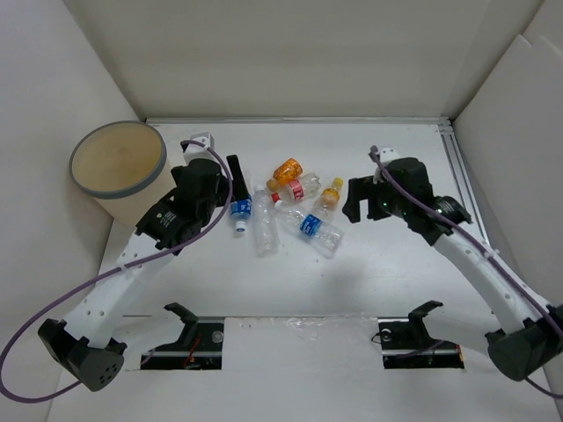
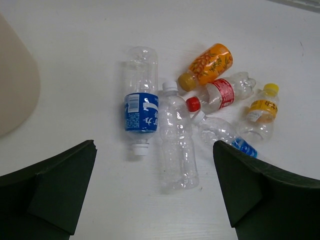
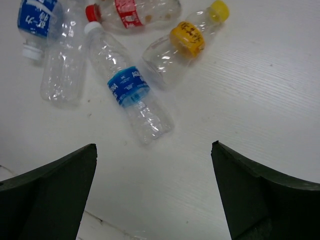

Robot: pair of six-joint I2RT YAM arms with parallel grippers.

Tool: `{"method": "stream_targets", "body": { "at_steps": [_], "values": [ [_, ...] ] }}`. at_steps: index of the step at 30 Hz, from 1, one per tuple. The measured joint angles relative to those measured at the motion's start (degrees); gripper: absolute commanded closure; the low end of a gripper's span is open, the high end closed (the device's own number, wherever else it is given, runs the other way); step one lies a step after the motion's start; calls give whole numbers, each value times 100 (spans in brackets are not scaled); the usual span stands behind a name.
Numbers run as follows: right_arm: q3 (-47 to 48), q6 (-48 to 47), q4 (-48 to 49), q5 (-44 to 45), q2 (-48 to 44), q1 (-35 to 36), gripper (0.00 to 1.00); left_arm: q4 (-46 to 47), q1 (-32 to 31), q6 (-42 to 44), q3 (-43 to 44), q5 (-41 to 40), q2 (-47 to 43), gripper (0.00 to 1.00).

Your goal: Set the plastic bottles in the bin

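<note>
Several plastic bottles lie in a cluster mid-table: a blue-labelled one (image 1: 240,208) (image 2: 141,110), a plain clear one (image 1: 266,230) (image 2: 176,145), an orange one (image 1: 287,171) (image 2: 207,65), a red-labelled one (image 1: 299,188) (image 2: 220,93), a yellow-capped one (image 1: 328,195) (image 3: 182,40) and a second blue-labelled one (image 1: 315,229) (image 3: 131,97). The bin (image 1: 119,163) stands at the far left; its cream wall (image 2: 15,85) shows in the left wrist view. My left gripper (image 1: 220,187) (image 2: 155,200) is open and empty, just left of the cluster. My right gripper (image 1: 362,207) (image 3: 152,195) is open and empty, just right of it.
White walls enclose the table on three sides. A metal rail (image 1: 459,171) runs along the right edge. Black brackets (image 1: 186,318) (image 1: 413,318) sit at the near edge by the arm bases. A purple cable (image 1: 53,308) loops off the left arm.
</note>
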Motion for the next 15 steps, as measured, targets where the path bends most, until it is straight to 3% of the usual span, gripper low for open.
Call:
{"method": "stream_targets", "body": {
  "at_steps": [9, 15],
  "values": [
    [-17, -612, 708, -1001, 1952, 396, 0, 221, 0, 168, -142, 638, 9, 0],
    [-15, -855, 903, -1176, 2863, 798, 0, 286, 0, 240, -168, 870, 7, 0]
  ]
}}
